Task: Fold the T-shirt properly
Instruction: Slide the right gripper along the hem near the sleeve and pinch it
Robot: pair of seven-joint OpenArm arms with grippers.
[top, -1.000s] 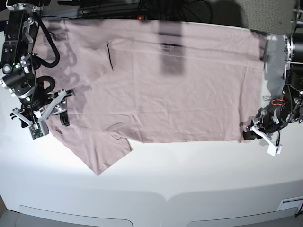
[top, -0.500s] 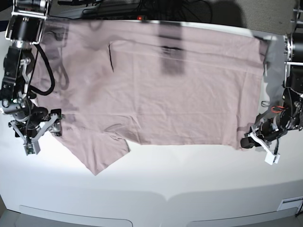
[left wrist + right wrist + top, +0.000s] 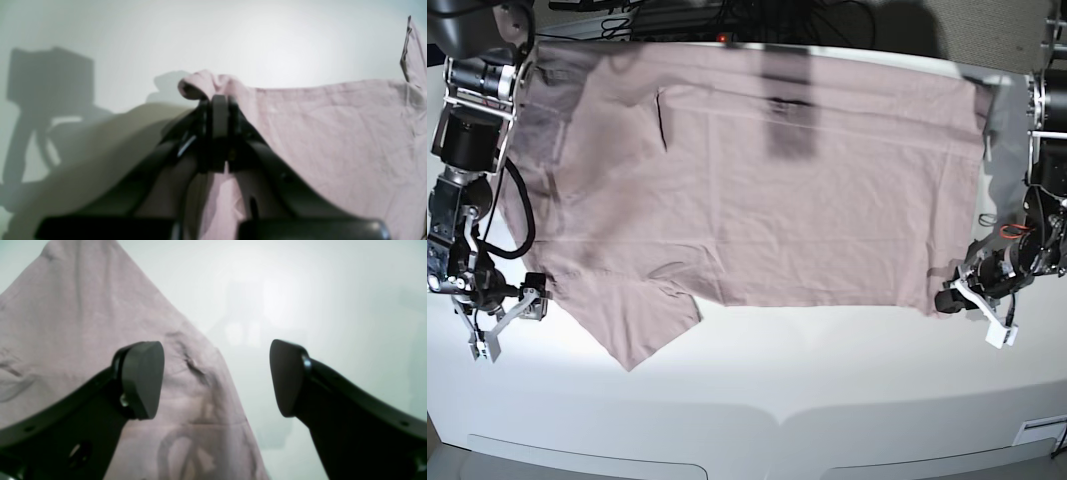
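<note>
On the desk [image 3: 747,400] the T-shirt [image 3: 767,190] lies spread nearly flat, near sleeve pointing to the front edge; left pincer [image 3: 954,297] is clenched on the near hem corner, right pincer [image 3: 499,322] hangs released just off the sleeve side. Judgement: right should pinch both layers at the sleeve edge before either arm lifts, then both carry level so the fold line stays straight. Left wrist view shows cloth bunched over the shut tips, unreadable from base; right wrist view shows the gap bare.
</note>
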